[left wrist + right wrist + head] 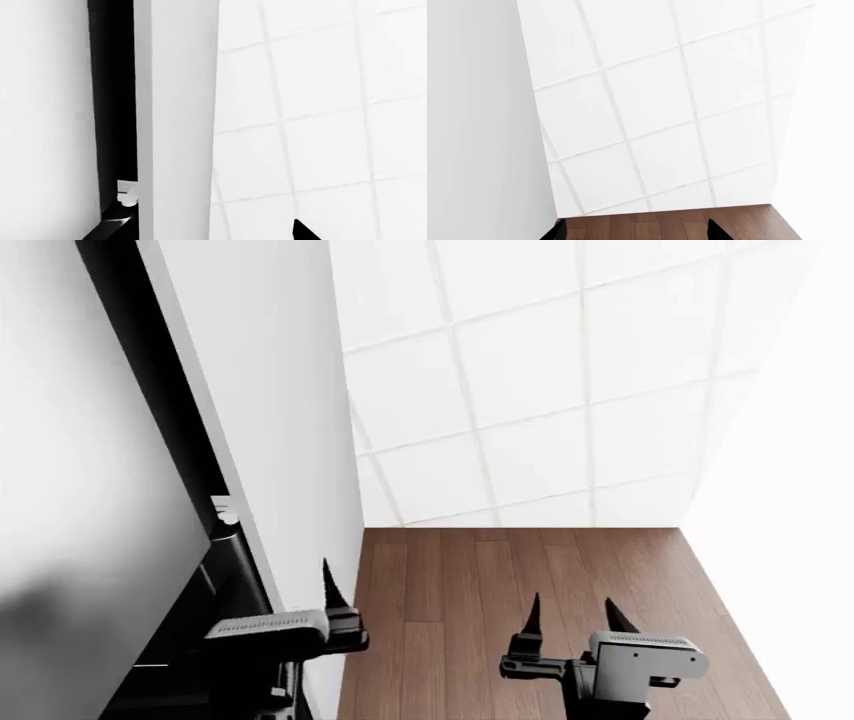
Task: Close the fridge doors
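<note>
- Fridge door (260, 390): tall white panel with a black edge, standing just ahead of the left gripper (324, 585), its edge between the parted jaws, not clamped.
- Right gripper (574, 618): jaws apart, empty, well clear of the door, over wood floor (534, 570).
- Tiled wall (534, 390) beyond both.

The fridge doors (254, 390) run off the top and bottom edges of every view, so neither their full height nor how far they stand ajar can be told, and the left gripper (320, 605) shows only one fingertip, its other side hidden at the door's edge.
</note>
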Robot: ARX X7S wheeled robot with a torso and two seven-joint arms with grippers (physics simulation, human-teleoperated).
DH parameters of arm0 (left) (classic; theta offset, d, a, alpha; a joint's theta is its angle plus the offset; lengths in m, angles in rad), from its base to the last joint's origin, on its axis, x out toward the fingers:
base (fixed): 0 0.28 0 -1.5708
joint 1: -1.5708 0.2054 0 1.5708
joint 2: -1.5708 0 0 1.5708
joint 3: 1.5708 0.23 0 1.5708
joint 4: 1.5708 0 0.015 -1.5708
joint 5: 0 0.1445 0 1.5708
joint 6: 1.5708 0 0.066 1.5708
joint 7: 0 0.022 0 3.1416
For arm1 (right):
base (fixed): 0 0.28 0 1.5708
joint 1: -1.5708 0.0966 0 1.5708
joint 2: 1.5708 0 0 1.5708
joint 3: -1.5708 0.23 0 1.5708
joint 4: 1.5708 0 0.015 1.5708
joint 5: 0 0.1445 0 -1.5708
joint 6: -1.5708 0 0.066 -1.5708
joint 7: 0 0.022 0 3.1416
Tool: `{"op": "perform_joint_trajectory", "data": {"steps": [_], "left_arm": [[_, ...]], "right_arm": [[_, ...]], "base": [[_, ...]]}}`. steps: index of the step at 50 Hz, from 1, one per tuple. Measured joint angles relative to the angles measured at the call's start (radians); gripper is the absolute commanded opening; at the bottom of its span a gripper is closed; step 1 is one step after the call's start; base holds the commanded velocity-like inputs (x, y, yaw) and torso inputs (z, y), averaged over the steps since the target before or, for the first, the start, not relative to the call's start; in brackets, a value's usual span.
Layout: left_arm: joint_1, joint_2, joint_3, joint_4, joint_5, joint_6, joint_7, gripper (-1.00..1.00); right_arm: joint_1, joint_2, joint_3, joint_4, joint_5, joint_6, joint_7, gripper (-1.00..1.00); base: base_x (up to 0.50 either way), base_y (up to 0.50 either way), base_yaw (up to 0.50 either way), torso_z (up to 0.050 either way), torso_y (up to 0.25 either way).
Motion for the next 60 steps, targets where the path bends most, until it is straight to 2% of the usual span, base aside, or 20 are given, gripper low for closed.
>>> {"op": "perform_joint_trajectory", "data": {"steps": [10,17,23,41,60], "left_arm": [[-0.088,0.08,-0.001,0.079,0.034,0.025,-0.257,1.0],[-0.176,0.101,0.007,0.046,0.029,0.086,-0.456,1.0],[-0.256,0.106,0.012,-0.011,0.021,0.129,-0.577,1.0],[-0.512,0.105,-0.011,-0.294,0.034,0.262,-0.866,1.0],[-0.635,0.09,-0.071,-0.44,0.107,0.283,-1.057,1.0]], "right_arm": [[0.001,0.003,-0.004,0.001,0.005,-0.001,0.003,1.0],[0.001,0.006,-0.008,0.002,0.009,-0.003,0.004,1.0],[0.001,0.008,-0.01,0.002,0.012,-0.004,0.005,1.0],[0.001,0.015,-0.018,0.0,0.018,-0.005,0.011,1.0],[0.002,0.021,-0.026,-0.002,0.023,-0.007,0.018,1.0]], "base": [[0.0,0.0,0.0,0.0,0.0],[0.0,0.0,0.0,0.0,0.0],[0.0,0.0,0.0,0.0,0.0],[0.0,0.0,0.0,0.0,0.0],[0.0,0.0,0.0,0.0,0.001]]}}
